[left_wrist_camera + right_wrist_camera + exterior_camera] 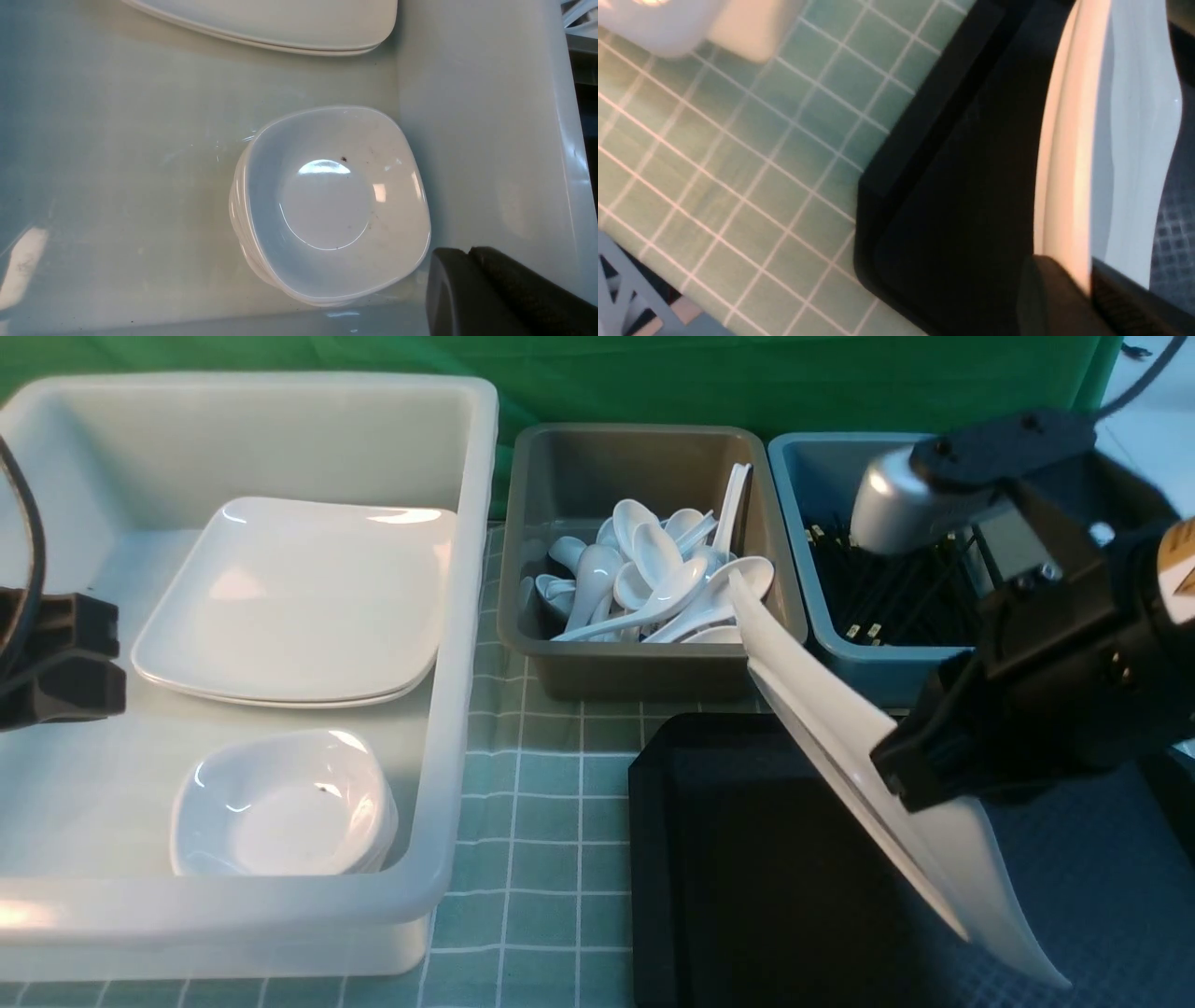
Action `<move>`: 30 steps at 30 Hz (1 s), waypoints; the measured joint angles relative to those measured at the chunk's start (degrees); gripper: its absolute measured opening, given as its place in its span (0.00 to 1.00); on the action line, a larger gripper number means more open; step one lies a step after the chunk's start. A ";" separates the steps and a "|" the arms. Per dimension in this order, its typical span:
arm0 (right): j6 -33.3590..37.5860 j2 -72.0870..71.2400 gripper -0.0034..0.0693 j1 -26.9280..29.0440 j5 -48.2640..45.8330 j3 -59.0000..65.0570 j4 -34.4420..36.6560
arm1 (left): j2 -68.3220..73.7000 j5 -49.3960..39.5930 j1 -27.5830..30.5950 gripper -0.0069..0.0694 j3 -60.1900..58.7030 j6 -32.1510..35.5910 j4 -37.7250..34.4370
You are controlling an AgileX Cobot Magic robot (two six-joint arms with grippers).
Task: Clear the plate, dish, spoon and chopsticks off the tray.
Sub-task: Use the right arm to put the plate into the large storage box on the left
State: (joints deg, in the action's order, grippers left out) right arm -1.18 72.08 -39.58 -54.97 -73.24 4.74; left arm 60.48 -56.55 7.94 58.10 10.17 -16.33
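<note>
While R hand (pixel 901 770) clamps large glossy white plate (pixel 814 711) by rim, tilted over black plastic tray (pixel 709 859), white plastic tub (pixel 462 644) lies well left.

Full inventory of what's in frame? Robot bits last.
white tub: one, translucent white, left of the scene
stacked plates: at least two, white, far part of the white tub
small dishes: a stack, count unclear, white, near part of the white tub
grey tub: one, grey, centre back
spoons: a pile, white, in the grey tub
blue tub: one, blue, right back
chopsticks: many, black, in the blue tub
tray: one, black, front right
plate: one, white, tilted steeply above the tray
tablecloth: one, green check, under everything
backdrop: one, green, behind
left gripper: black, shut, over the white tub
right gripper: black, clamped on the plate's edge
</note>
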 joint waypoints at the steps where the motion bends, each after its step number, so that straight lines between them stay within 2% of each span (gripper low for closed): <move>1: 0.44 -0.07 0.13 0.00 -0.04 -0.65 0.23 | 0.00 0.00 0.00 0.10 0.00 0.00 -0.08; 13: 3.59 0.01 0.13 0.00 -1.02 -10.66 1.53 | 0.00 0.00 0.00 0.10 0.00 -0.16 -0.31; 18: 8.41 2.64 0.13 0.00 0.44 -17.27 1.47 | -0.33 -0.79 0.00 0.10 0.00 -0.75 -1.41; 25: 16.87 9.29 0.13 0.00 10.89 -21.59 1.25 | -4.44 -4.09 0.00 0.10 0.00 -1.30 -3.96; 30: 23.10 16.82 0.13 0.00 22.58 -23.48 1.32 | -11.05 -6.92 0.00 0.10 0.00 -2.96 -4.35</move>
State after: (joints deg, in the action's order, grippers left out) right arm 21.92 88.90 -39.58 -32.39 -96.72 6.06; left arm 49.43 -63.47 7.94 58.10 7.21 -20.68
